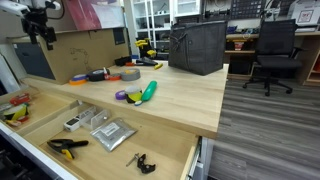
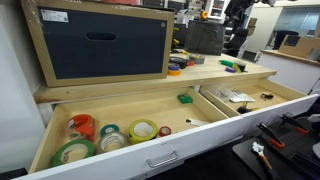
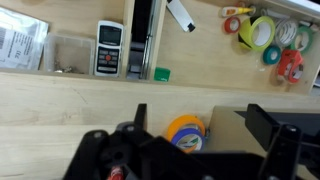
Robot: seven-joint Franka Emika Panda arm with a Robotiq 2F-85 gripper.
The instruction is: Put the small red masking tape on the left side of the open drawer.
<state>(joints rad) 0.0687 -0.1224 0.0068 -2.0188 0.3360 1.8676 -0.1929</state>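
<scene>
Pale-wood open drawer (image 2: 125, 110) | small red masking tape (image 2: 165, 130): tiny red ring

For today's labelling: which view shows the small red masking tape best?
An exterior view: the small red masking tape lies unobstructed in the open drawer. The wrist view shows it tiny, near the top edge. In an exterior view of the open drawer, it is at the far left.

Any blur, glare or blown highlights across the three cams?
Wrist view: the gripper is a dark, soft silhouette along the bottom; the drawer beyond reads sharper. In an exterior view the far background washes out bright, while the drawer is evenly lit. In an exterior view the workbench is softly lit, with no hard shadows or obvious glare.
</scene>
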